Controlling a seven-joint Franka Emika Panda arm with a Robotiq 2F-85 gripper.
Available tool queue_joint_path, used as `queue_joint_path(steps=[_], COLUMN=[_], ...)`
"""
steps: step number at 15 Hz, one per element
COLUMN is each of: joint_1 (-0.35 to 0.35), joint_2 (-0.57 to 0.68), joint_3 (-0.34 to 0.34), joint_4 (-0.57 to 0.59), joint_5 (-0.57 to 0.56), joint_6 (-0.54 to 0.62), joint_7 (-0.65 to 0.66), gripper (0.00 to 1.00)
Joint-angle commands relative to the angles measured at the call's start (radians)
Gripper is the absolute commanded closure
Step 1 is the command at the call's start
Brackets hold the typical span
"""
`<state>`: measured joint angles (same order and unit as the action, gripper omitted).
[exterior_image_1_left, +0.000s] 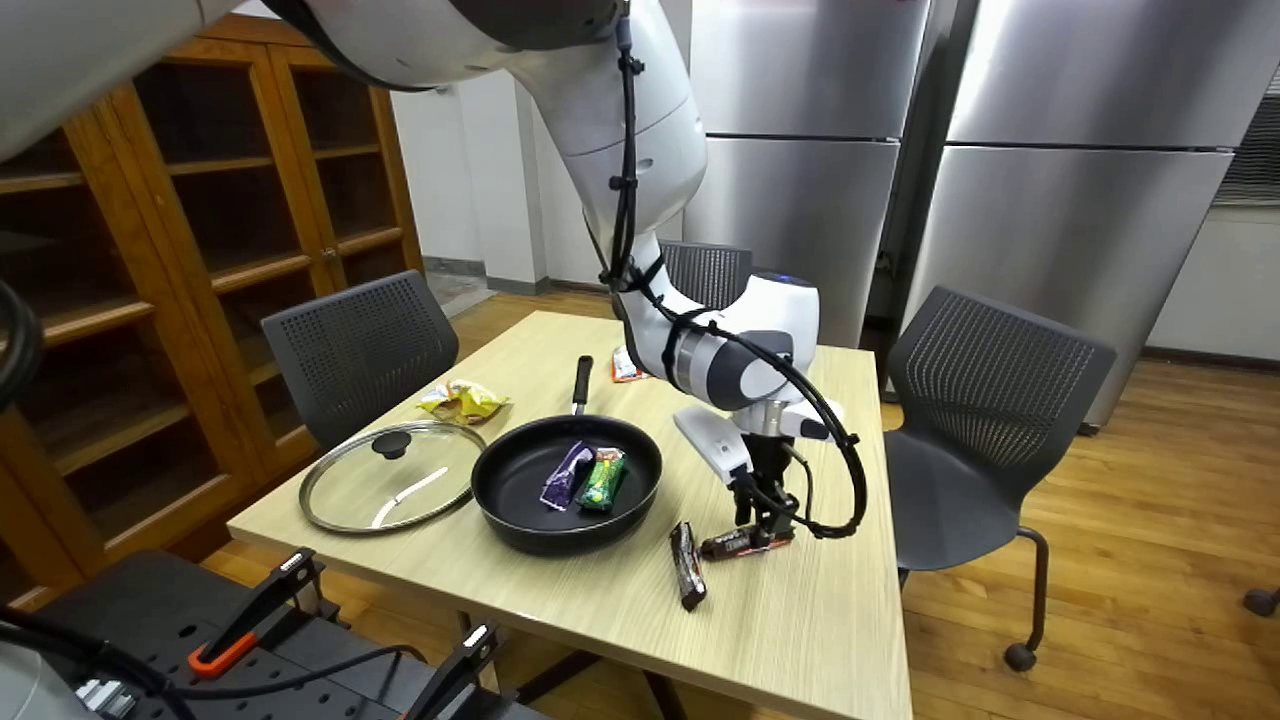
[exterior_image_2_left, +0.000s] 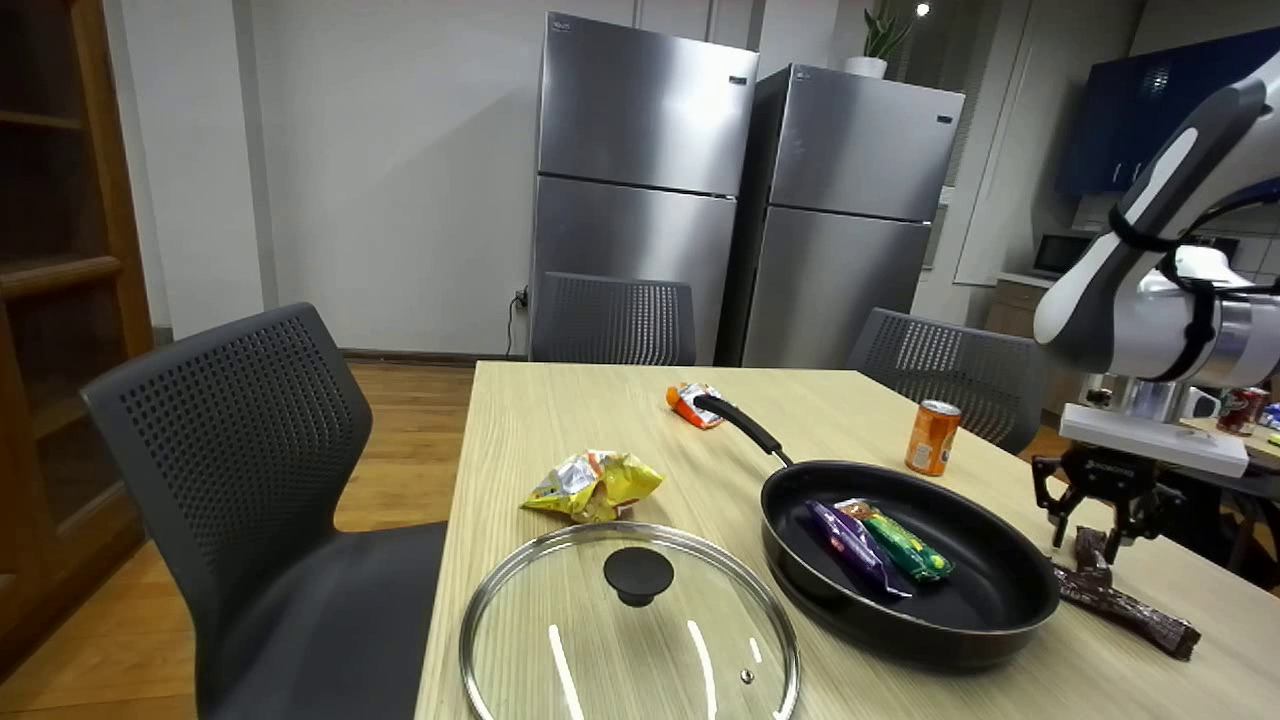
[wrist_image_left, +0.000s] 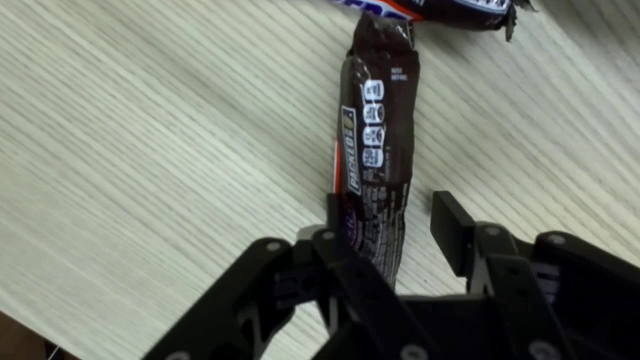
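Dark-wrapped candy bar (wrist_image_left: 380, 125) lies on the surface (wrist_image_left: 150, 140) within the half-spread hand (wrist_image_left: 392, 220), its far end at twelve o'clock beside a second bar (wrist_image_left: 465, 11). Only the wrist view reveals the gap to the three-o'clock fingertip (wrist_image_left: 452, 235); contact with the one at nine o'clock is hard to judge. Only an exterior view shows the orange can (exterior_image_2_left: 933, 440), at ten o'clock from the hand.

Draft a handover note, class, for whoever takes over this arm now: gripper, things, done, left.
Gripper: open astride one brown bar; a gap shows on one side.
Things: second brown bar at that bar's end, both on the table; lid beside the pan.
Done: purple packet and green packet lie in the pan.
Left: the straddled brown bar is not yet gripped or lifted.
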<state>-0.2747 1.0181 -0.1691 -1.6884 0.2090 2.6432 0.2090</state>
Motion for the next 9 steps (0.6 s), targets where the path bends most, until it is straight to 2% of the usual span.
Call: queue_joint_path(steps=[1, 3, 5, 6, 9], joint_1=[-0.013, -0.014, -0.014, -0.014, -0.018], joint_2=[0.011, 0.013, 0.014, 0.015, 0.002], joint_3=[0.004, 0.003, 0.002, 0.002, 0.007], joint_4=[0.039, 0.044, 0.049, 0.051, 0.047], joint_5=[0.016, 0.016, 0.015, 0.015, 0.017], joint_6=[-0.035, -0.037, -0.038, -0.038, -0.034], joint_7=[0.018, 0.021, 0.025, 0.026, 0.02], gripper=[0.82, 0.98, 1.0, 0.97, 0.97])
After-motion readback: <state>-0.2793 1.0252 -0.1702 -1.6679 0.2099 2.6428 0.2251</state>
